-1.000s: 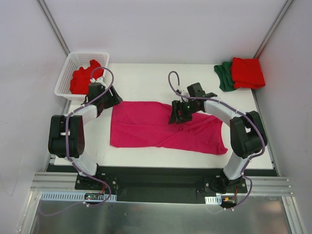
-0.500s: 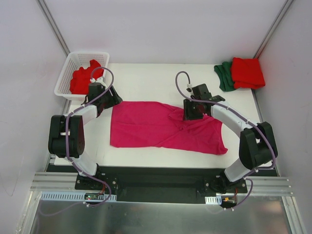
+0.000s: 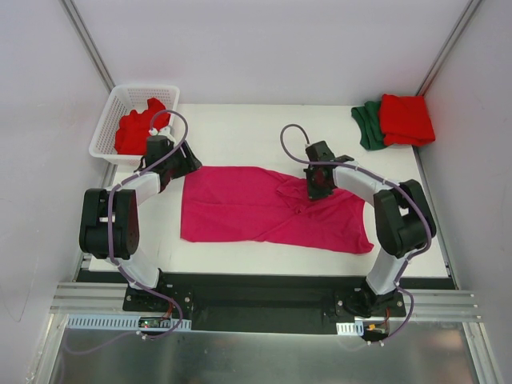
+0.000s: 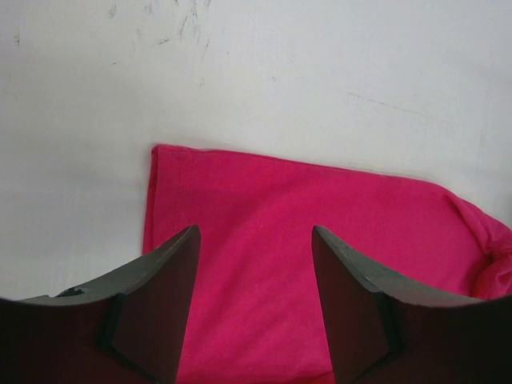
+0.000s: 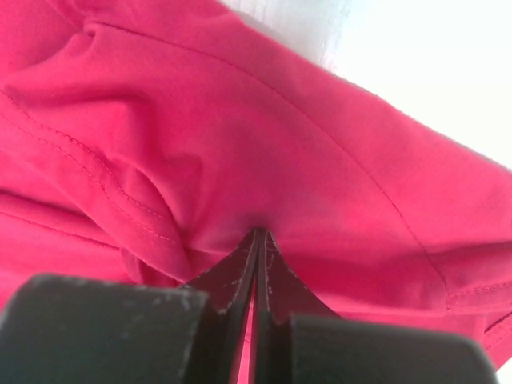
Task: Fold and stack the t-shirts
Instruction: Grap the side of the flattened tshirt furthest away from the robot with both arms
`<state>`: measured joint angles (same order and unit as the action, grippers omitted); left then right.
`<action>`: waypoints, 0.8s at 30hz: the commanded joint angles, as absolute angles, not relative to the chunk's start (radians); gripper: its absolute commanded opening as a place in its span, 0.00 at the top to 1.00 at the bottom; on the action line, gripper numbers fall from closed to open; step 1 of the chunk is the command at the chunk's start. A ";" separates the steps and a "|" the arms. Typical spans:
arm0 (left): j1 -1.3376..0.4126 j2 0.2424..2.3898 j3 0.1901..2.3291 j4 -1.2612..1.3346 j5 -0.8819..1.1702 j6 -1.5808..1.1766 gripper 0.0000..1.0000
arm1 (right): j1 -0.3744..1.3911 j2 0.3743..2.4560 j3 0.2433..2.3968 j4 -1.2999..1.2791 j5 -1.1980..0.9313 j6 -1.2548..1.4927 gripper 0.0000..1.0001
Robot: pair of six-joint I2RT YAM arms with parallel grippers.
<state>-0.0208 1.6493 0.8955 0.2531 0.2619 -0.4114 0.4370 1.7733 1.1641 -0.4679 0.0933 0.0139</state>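
A magenta-pink t-shirt (image 3: 240, 212) lies spread flat across the middle of the table. My right gripper (image 3: 317, 190) presses down on its upper right part, where the cloth (image 5: 280, 144) bunches into folds. In the right wrist view, that gripper (image 5: 260, 234) is shut, with a pinch of the pink cloth at its tips. My left gripper (image 3: 186, 164) hovers open at the shirt's top left corner. The left wrist view shows the cloth (image 4: 320, 208) under the open left gripper (image 4: 254, 230), with nothing held. A folded red t-shirt (image 3: 406, 118) lies on a folded dark green one (image 3: 366, 124) at the back right.
A white lattice basket (image 3: 108, 120) stands at the back left corner with a crumpled red t-shirt (image 3: 132, 132) inside. Bare white table (image 3: 240, 136) lies behind the pink shirt. Walls close in on both sides.
My right gripper moved right along the shirt's upper part and shut on the cloth, which now bunches beside it. The left arm has not moved.
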 commanded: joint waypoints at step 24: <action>-0.029 1.667 0.930 0.278 0.278 -0.425 0.43 | 0.494 1.617 1.052 -0.333 -0.450 -0.049 0.99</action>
<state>-0.0208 1.6611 0.8955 0.2535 0.2619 -0.4118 0.4873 1.6890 1.0679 -0.4103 -0.2329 -0.0315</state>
